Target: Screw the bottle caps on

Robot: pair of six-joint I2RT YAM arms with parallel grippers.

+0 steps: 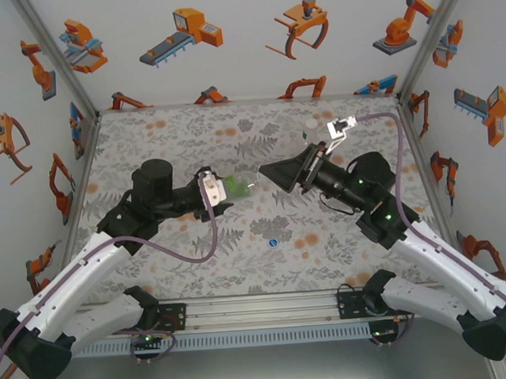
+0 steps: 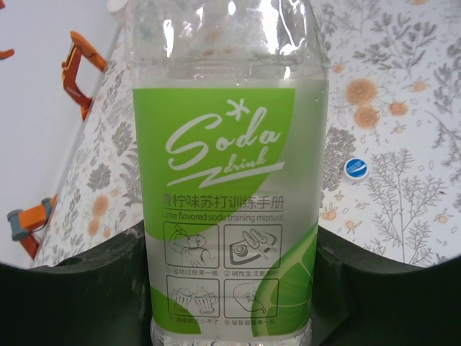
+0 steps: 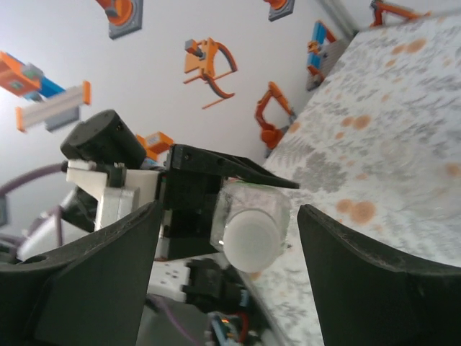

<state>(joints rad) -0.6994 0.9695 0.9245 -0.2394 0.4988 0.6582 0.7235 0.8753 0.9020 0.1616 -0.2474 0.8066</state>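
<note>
A clear bottle [image 1: 238,186] with a green soda label lies level above the table, and my left gripper [image 1: 221,194] is shut on its body. In the left wrist view the label of the bottle [image 2: 227,180] sits between the dark fingers [image 2: 72,288]. A white cap [image 3: 252,241] sits on the bottle's neck, facing my right gripper [image 3: 229,216]. That gripper stands open, with a gap between each finger and the cap. From above, the right gripper [image 1: 269,175] is just off the bottle's capped end. A blue cap [image 1: 273,241] lies on the table, also seen as the blue cap [image 2: 356,168] beside the bottle.
The table [image 1: 172,134] has a floral cloth and is walled on three sides. A colourless bottle [image 1: 311,126] stands near the back, by the right arm's white cable plug [image 1: 342,126]. Both arms reach in from the near edge and meet mid-table.
</note>
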